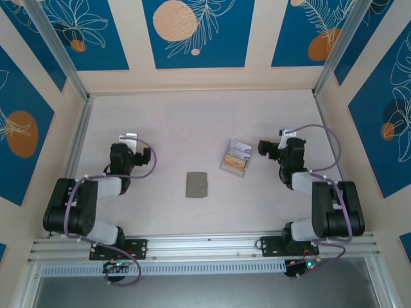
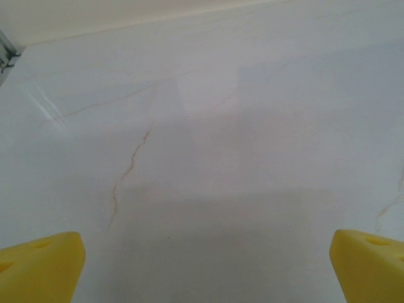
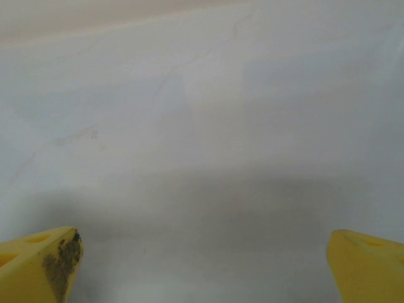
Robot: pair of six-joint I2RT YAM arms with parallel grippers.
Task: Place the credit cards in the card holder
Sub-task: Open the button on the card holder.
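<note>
The card holder [image 1: 197,185] is a flat dull-grey wallet lying closed near the middle of the table. The credit cards [image 1: 236,155] sit in a clear plastic box to its right, an orange-tan one [image 1: 235,162] in front and pale ones [image 1: 241,147] behind. My left gripper [image 1: 130,137] hovers far left of the wallet, and my right gripper [image 1: 286,134] hovers just right of the box. In the wrist views, the left gripper [image 2: 205,271] and right gripper [image 3: 205,268] are open over bare table, yellow fingertips [image 2: 41,265] [image 3: 366,265] wide apart with nothing between them.
The white marbled tabletop [image 1: 192,122] is bounded by aluminium rails [image 1: 77,138] on the left and at the near edge [image 1: 205,244]. Patterned blue and cream walls [image 1: 199,32] close in the back and sides. The clear box [image 1: 225,167] stands between the wallet and the right arm.
</note>
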